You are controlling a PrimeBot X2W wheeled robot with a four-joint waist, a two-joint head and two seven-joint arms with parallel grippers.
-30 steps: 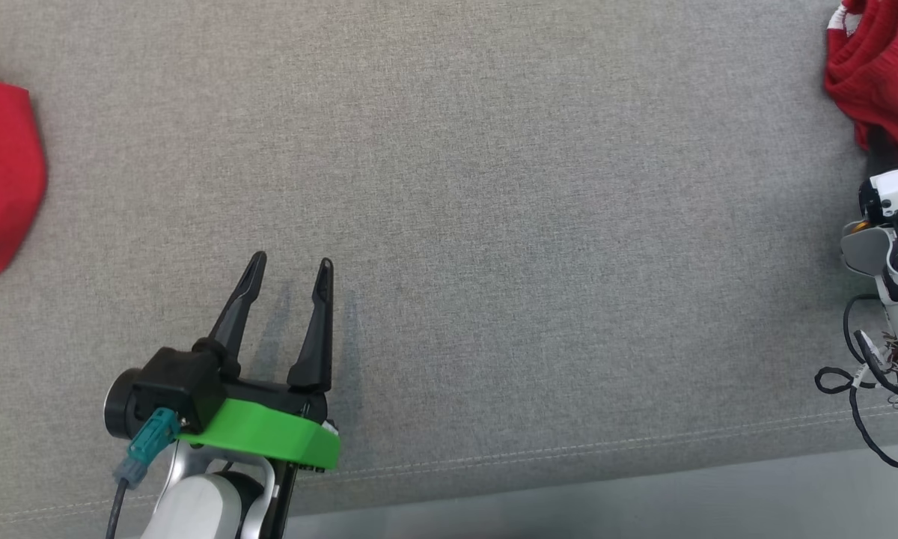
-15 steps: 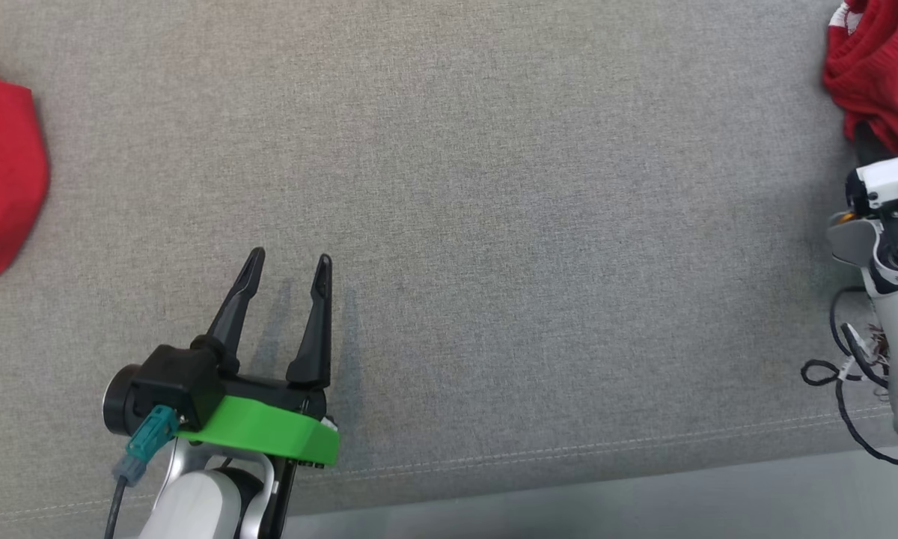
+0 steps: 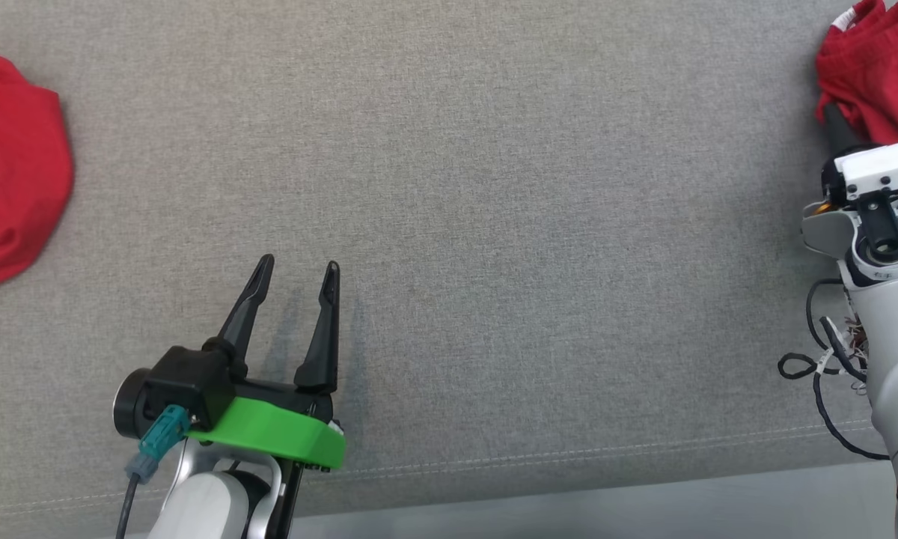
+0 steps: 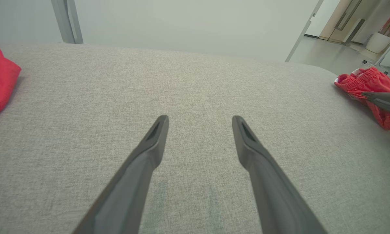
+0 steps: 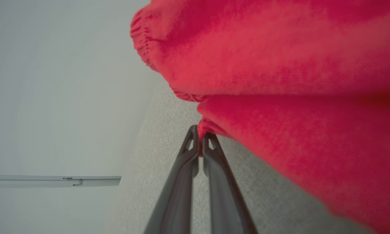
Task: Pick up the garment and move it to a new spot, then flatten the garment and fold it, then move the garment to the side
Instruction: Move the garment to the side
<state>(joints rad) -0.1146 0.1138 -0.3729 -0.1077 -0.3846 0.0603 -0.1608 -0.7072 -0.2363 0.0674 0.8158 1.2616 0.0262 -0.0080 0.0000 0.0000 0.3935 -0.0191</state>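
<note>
Head view: a grey woven-fabric surface [image 3: 494, 187] spreads across the scene, with a stitched seam running near its front edge
Garment: a crumpled red garment [image 3: 879, 75] with a gathered elastic band and a bit of white trim lies at the far right corner of the surface; possibly a pair of shorts, though the bunched folds hide its shape
Right gripper: the right gripper [image 5: 200, 131] has its two dark fingers pressed together on a small fold at the garment's edge, a sliver of red cloth pinched between the tips, seen close up in the right wrist view
Right arm: the pale right forearm [image 3: 887, 329], trailing loose black cables, comes in from the lower right of the head view, its wrist just beside the garment
Left gripper: the left gripper [image 3: 300, 262] is at the lower left, fingers spread wide and holding nothing, pointing out over bare grey fabric, well apart from the garment
Left gripper mount: a bright green bracket [image 3: 269, 438] sits behind the fingers, with a teal connector [image 3: 157, 442] at its side
Second cloth: another red cloth [image 3: 7, 157] lies at the far left edge of the surface, well apart from both grippers
Left wrist view: beyond the far edge of the surface stands a pale wall [image 4: 182, 22] with a grey metal post [image 4: 66, 21] against it
</note>
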